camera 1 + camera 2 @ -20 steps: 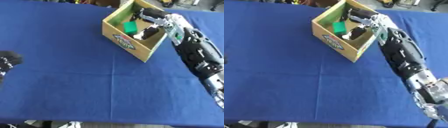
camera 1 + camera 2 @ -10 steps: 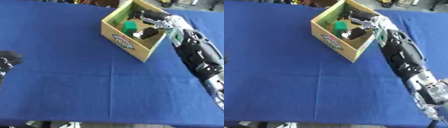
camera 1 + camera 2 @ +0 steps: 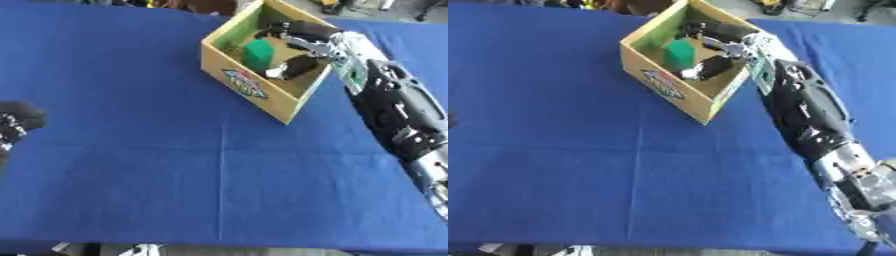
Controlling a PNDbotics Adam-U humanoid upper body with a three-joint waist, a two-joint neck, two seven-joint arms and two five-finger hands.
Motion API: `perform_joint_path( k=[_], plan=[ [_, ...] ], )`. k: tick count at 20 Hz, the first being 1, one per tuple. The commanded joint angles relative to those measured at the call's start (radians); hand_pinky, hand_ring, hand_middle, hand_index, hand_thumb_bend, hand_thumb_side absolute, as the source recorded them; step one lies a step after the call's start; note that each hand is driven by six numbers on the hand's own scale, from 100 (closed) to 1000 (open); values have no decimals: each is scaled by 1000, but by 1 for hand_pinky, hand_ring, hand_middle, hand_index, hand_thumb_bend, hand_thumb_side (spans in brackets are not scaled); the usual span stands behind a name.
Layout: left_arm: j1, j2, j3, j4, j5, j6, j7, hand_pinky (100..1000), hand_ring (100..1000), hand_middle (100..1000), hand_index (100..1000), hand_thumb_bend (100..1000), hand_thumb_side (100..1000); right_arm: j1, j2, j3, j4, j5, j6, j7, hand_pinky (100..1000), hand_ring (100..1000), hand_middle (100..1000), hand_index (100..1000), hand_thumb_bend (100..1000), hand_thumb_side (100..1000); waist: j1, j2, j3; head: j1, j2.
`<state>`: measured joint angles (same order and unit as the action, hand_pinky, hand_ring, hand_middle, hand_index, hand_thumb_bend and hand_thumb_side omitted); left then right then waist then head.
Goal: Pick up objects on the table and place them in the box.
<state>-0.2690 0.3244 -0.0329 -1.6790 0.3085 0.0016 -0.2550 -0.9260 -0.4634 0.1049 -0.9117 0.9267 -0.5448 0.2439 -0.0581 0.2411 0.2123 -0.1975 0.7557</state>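
Reaching over the right rim into the box (image 3: 262, 95), the right hand (image 3: 302, 34) curls above a green block (image 3: 259, 50) already inside; whether it grips anything cannot be told, so a straight upward withdrawal should avoid snagging the wall.

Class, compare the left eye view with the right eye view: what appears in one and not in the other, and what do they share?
Only the left eye view shows more than the tip of the left hand, dark, at the left edge; whether its fingers are open cannot be told. The right eye view shows nothing of its own that I can name. Both show the blue table, the box with a green object inside, and the right hand reaching into it.
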Motion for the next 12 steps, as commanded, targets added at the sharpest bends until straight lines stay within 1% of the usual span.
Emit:
perform_joint_path(
  k=[1,2,3,4,5,6,7,8,9,11,12],
  plan=[
    [-4,14,13,-17,-1,-2,7,841,771,601,681,397,1000,4,-60,-16,-116,-123,-7,-50,787,850,879,900,211,598,4,-20,-10,14,1],
    [-4,15,14,-17,-2,-3,8,841,771,601,681,397,1000,16,-72,-20,-154,-181,1,-73,787,850,879,900,211,598,4,-20,-15,18,0],
    [-3,15,16,-17,-2,-3,11,841,770,601,681,398,1000,29,-85,-30,-196,-244,13,-104,761,812,803,847,117,509,4,-20,-22,27,-2],
    [-2,16,19,-17,-2,-4,13,841,770,601,681,398,1000,48,-100,-43,-243,-318,31,-145,752,800,781,827,100,480,4,-20,-30,37,-4],
    [-1,18,21,-18,-2,-5,15,841,770,601,681,398,1000,69,-116,-48,-288,-391,54,-181,750,796,769,818,100,474,4,-19,-35,43,-5],
    [0,19,22,-18,-2,-5,16,841,770,601,681,398,1000,86,-129,-49,-326,-454,78,-204,750,796,769,818,100,474,3,-19,-39,47,-6],
    [1,20,24,-18,-3,-5,19,841,770,601,681,400,1000,105,-138,-57,-360,-513,102,-227,741,780,734,779,100,496,3,-18,-46,56,-7],
    [2,22,28,-18,-3,-6,22,841,770,601,681,400,1000,134,-148,-72,-402,-595,126,-262,741,780,734,779,100,496,2,-18,-54,65,-9],
    [3,23,29,-19,-3,-7,24,841,770,601,681,400,1000,155,-161,-75,-439,-665,149,-280,741,780,734,779,100,496,2,-17,-57,68,-10],
    [5,25,33,-19,-4,-8,28,840,770,601,680,403,1000,204,-170,-95,-504,-797,188,-312,729,763,700,743,100,575,1,-16,-73,80,-12],
    [5,26,37,-19,-4,-8,31,840,770,601,680,403,1000,260,-169,-120,-553,-880,197,-336,729,762,696,741,100,590,0,-14,-91,90,-14]
  ],
)
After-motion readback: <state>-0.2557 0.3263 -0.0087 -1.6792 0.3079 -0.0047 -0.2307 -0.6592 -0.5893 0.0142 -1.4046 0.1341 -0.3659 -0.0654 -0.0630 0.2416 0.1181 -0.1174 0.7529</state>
